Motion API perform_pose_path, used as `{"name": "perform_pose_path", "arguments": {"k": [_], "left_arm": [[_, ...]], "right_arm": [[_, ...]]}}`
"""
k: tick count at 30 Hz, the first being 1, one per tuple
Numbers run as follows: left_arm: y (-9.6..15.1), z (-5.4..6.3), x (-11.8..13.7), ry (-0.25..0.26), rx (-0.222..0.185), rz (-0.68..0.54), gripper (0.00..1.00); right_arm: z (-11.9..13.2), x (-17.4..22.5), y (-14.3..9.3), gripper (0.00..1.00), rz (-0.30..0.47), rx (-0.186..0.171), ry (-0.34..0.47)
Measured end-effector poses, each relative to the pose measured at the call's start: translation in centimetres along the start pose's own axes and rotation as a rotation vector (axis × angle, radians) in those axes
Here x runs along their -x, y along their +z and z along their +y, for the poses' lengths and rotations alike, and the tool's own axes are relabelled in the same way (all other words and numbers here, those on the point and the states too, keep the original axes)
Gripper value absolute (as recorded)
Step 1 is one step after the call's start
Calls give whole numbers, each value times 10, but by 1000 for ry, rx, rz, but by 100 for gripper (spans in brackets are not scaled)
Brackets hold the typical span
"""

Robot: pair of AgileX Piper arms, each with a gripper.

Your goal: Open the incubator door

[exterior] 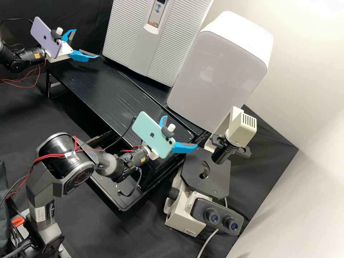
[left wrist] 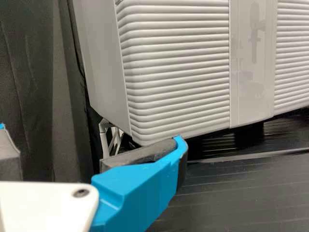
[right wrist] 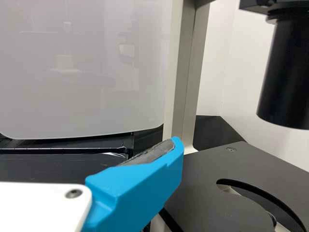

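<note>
In the high view, a ribbed grey cabinet [exterior: 172, 39] with a control panel stands upright on the black bench, beside a white box with a smooth, glossy front [exterior: 215, 75]. Which is the incubator, I cannot tell; both fronts look closed. My left gripper [exterior: 86, 43] is open at the upper left, apart from the cabinet. The left wrist view has this gripper [left wrist: 91, 133] before the cabinet's lower corner [left wrist: 174, 72]. My right gripper [exterior: 181, 130] is open and empty, short of the white box and left of the microscope. In the right wrist view, the gripper [right wrist: 89, 140] faces the glossy front [right wrist: 87, 72].
A microscope [exterior: 206, 173] with a dark stage stands close to the right gripper, its lamp arm rising near the white box. The bench's raised black top [exterior: 96, 86] spans between the arms. Phones are mounted on both wrists, and red wires hang from the arms.
</note>
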Motion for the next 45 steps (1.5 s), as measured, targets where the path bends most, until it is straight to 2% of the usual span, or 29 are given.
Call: {"name": "perform_pose_path", "arguments": {"k": [13, 18, 22, 25, 30, 34, 39, 43, 45], "left_arm": [[0, 0, 0, -1, -6, -7, 100], [-2, 6, -4, 15, -1, -46, 100], [-3, 17, -11, 41, 33, -108, 100], [-2, 31, -23, 74, 50, -169, 100], [-2, 49, -37, 106, 43, -245, 100], [-4, 66, -47, 155, 18, -252, 100], [-5, 82, -54, 199, 29, -266, 100], [-4, 87, -62, 201, 41, -285, 100], [-4, 90, -68, 189, 24, -287, 100]], "right_arm": [[0, 0, 0, 100, 0, 0, 0], [0, 0, 0, 100, 0, 0, 0], [0, 0, 0, 100, 0, 0, 0], [0, 0, 0, 100, 0, 0, 0], [0, 0, 0, 100, 0, 0, 0], [0, 0, 0, 100, 0, 0, 0], [0, 0, 0, 100, 0, 0, 0], [0, 0, 0, 100, 0, 0, 0], [0, 0, 0, 100, 0, 0, 0]]}}
